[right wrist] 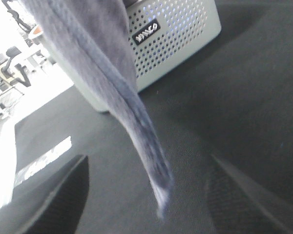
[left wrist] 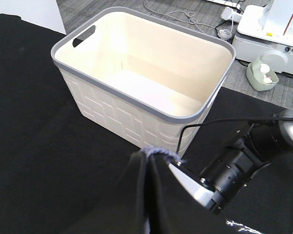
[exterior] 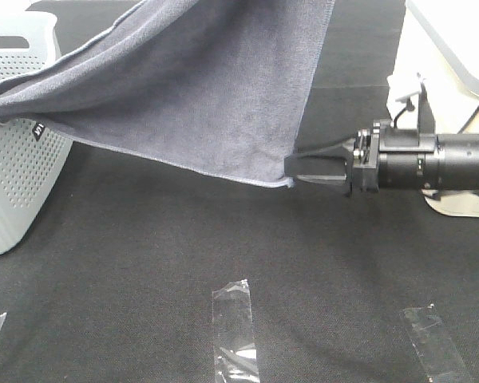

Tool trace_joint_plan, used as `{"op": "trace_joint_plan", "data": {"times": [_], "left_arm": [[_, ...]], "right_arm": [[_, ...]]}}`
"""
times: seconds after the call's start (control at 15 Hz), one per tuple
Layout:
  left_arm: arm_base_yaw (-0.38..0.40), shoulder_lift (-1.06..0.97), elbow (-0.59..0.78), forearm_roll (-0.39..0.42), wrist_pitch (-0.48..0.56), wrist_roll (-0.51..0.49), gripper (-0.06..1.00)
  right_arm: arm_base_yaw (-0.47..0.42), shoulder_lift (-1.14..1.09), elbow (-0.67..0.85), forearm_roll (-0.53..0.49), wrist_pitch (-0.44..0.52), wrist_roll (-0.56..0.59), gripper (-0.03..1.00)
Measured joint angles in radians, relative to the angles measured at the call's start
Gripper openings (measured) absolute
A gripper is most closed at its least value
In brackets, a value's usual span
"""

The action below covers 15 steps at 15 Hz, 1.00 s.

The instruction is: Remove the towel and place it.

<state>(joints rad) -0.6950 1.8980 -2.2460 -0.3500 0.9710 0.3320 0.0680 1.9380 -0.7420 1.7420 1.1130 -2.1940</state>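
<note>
The slate-grey towel [exterior: 199, 88] hangs spread out from above the top edge of the exterior view. One end lies over the rim of a pale perforated basket [exterior: 16, 175] at the left. My left gripper [left wrist: 149, 161] is out of the exterior view and is shut on a tuft of the towel [left wrist: 158, 153], held high. My right gripper [exterior: 291, 169] points left at the towel's lower right corner. In the right wrist view it [right wrist: 151, 195] is open, and the towel's hanging corner [right wrist: 158, 190] sits between the spread fingers.
A cream basket with a grey rim [left wrist: 146, 109] stands on the black table below my left gripper, next to the right arm [left wrist: 234, 170]. Clear tape strips [exterior: 234, 323] [exterior: 433, 339] lie on the near table. White equipment [exterior: 463, 40] stands at the far right.
</note>
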Motion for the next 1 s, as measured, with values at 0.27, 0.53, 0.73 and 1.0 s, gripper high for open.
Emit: {"op": "trace_joint_plan", "data": {"times": [0.27, 0.53, 0.73, 1.0], "left_arm": [[0.0, 0.0, 0.0, 0.0, -0.003, 0.0, 0.0], [0.0, 0.0, 0.0, 0.0, -0.003, 0.0, 0.0], [0.0, 0.0, 0.0, 0.0, -0.007, 0.0, 0.0], [-0.001, 0.0, 0.0, 0.116, -0.026, -0.051, 0.0]], "right_arm": [[0.13, 0.001, -0.051, 0.0, -0.082, -0.022, 0.65], [0.138, 0.001, -0.064, -0.001, -0.111, 0.036, 0.52], [0.138, 0.001, -0.064, 0.0, -0.095, 0.044, 0.32], [0.138, 0.001, -0.064, 0.001, -0.079, 0.255, 0.0]]}}
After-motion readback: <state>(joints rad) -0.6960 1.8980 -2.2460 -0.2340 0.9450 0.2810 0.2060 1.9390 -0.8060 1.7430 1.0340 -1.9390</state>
